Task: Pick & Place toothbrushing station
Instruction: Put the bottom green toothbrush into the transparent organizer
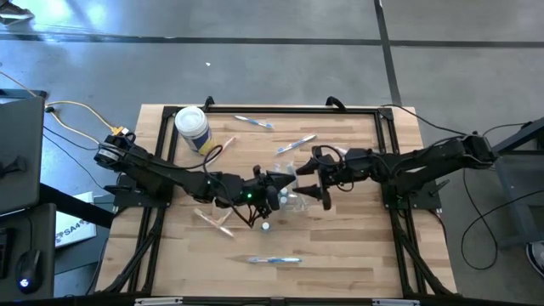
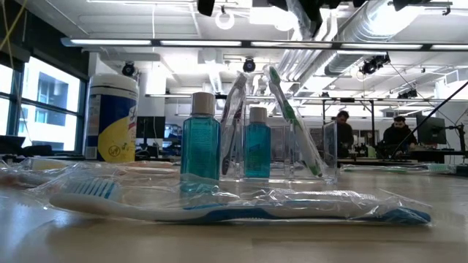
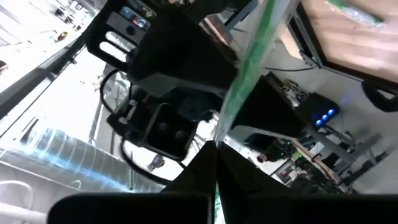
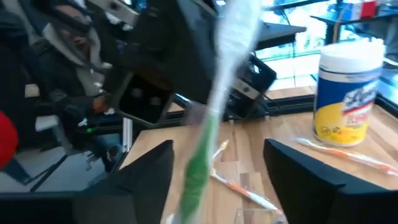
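Note:
A green-handled toothbrush (image 3: 249, 68) in a clear wrapper is held up over the middle of the table by my shut left gripper (image 3: 214, 155), which reaches in from the left (image 1: 274, 183). My right gripper (image 4: 217, 149) comes in from the right (image 1: 316, 178). It is open, with one finger on each side of the same toothbrush (image 4: 208, 124), and I see no touch. Below them stands the clear plastic holder (image 2: 281, 157) with two blue bottles (image 2: 199, 142) and wrapped toothbrushes (image 2: 292, 117) leaning in it. My left gripper pinches the wrapped toothbrush at one end (image 3: 219, 138) between its two shut fingers. The fingers point about level and lie across the brush, which stands roughly upright. The brush sticks out from the fingertips, lifted clear of the table.
A white-lidded canister with a yellow label (image 1: 193, 127) stands at the far left. Wrapped toothbrushes lie loose at the far side (image 1: 255, 123), right of it (image 1: 297, 144), at the near left (image 1: 212, 219), and by the near edge (image 1: 274, 260), which shows blue in the low view (image 2: 241, 208).

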You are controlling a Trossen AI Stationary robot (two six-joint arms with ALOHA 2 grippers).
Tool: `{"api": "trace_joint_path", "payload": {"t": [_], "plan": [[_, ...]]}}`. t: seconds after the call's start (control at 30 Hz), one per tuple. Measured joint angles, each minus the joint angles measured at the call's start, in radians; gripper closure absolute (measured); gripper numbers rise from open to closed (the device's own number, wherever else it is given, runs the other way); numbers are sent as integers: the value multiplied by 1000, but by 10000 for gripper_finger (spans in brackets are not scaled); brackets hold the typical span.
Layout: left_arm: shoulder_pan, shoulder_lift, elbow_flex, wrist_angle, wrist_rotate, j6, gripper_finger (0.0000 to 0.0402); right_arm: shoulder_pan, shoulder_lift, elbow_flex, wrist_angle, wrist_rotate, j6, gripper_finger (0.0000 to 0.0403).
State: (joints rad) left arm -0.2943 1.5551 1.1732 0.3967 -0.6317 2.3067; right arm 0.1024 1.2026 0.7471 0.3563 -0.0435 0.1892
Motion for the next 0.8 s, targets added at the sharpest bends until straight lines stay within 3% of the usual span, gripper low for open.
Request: {"api": "trace_joint_path", "payload": {"t": [0.13,0.33,0.8], "plan": [[0,0,0,-22,-3,-9,401,0,0,0,-1,-12,-16,235],[0,0,0,-33,-4,-33,401,0,0,0,0,-19,-85,373],[0,0,0,-66,-13,-168,401,0,0,0,-11,-12,-115,378]]}}
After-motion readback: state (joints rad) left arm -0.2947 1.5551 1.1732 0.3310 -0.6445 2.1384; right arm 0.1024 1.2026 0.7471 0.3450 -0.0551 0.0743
